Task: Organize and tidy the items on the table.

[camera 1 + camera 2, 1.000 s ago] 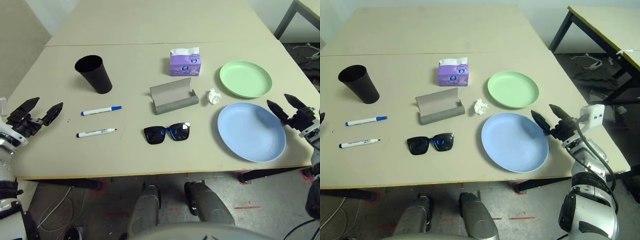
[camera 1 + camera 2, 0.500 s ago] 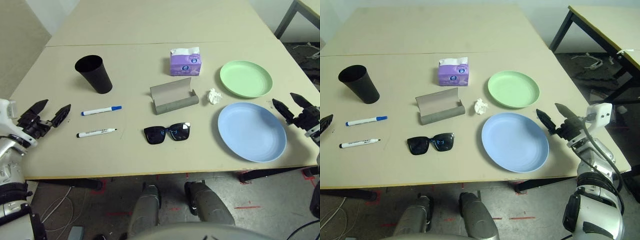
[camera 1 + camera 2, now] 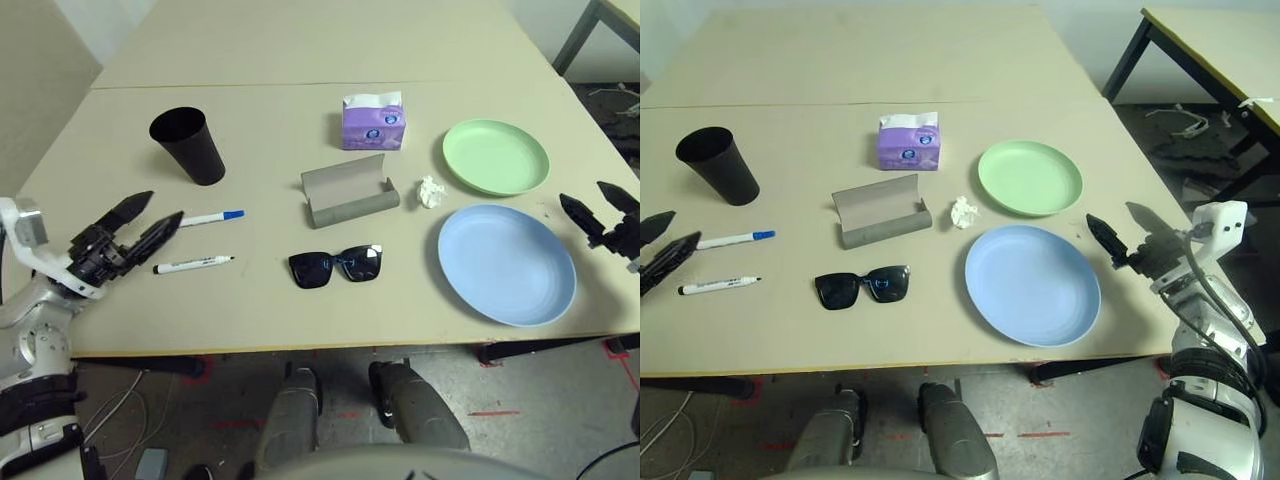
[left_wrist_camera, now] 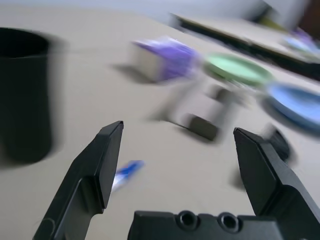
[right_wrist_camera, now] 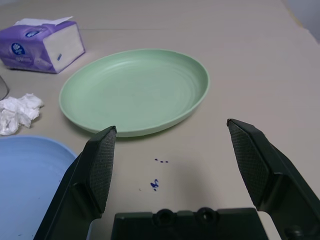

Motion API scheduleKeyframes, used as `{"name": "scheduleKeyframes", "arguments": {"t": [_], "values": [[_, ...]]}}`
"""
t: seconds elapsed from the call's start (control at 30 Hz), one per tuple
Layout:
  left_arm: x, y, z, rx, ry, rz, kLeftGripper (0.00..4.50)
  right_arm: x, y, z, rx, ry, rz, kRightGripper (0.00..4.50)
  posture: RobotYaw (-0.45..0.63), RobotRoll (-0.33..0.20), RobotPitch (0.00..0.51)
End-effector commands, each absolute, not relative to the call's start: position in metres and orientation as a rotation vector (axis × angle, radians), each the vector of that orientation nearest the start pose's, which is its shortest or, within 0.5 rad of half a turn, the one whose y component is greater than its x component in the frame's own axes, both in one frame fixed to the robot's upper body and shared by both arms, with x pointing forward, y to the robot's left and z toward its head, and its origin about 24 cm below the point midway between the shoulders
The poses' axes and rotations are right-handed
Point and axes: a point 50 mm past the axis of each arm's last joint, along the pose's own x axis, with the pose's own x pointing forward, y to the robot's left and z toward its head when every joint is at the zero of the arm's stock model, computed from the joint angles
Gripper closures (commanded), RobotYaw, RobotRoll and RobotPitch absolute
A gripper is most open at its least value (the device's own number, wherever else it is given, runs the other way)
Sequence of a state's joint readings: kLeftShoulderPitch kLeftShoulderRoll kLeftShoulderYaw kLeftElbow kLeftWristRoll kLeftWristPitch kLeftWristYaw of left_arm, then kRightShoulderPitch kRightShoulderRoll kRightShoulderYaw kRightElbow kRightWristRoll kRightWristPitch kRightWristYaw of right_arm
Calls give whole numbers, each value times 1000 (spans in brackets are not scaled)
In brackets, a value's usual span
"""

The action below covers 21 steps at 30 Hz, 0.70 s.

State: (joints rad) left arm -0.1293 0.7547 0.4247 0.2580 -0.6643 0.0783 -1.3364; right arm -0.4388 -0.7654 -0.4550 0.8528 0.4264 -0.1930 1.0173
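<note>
Reaching stage: left gripper (image 3: 155,215) spread empty beside white blue-capped marker (image 3: 212,217), closing next; right gripper (image 5: 176,165) likewise spread.

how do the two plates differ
The green plate is pale green, while the blue plate is light blue. The blue one looks somewhat larger. The green plate lies farther from the robot, the blue one closer to the near edge of the table. Both are round, shallow, empty and flat on the table, side by side without touching.
</note>
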Motion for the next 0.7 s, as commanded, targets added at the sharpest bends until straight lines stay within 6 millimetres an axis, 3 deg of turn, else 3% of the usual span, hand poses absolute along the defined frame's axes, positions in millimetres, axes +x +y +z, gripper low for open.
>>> {"name": "scheduleKeyframes", "arguments": {"t": [0.03,0.27,0.43,0.57,0.7], "values": [[227,310,132,197,-1,-1077,22,269,-380,128,-126,-46,321,0,-165,0,194],[238,286,144,220,-54,-1210,22,275,-374,139,-121,-56,360,0,-167,0,182],[240,280,140,229,-18,-1261,22,278,-368,146,-137,-12,403,0,-181,0,181],[244,286,138,235,-5,-1241,22,284,-356,170,-197,176,386,0,-196,0,183],[248,288,135,237,-1,-1229,22,275,-337,182,-269,388,445,0,-202,0,190]]}}
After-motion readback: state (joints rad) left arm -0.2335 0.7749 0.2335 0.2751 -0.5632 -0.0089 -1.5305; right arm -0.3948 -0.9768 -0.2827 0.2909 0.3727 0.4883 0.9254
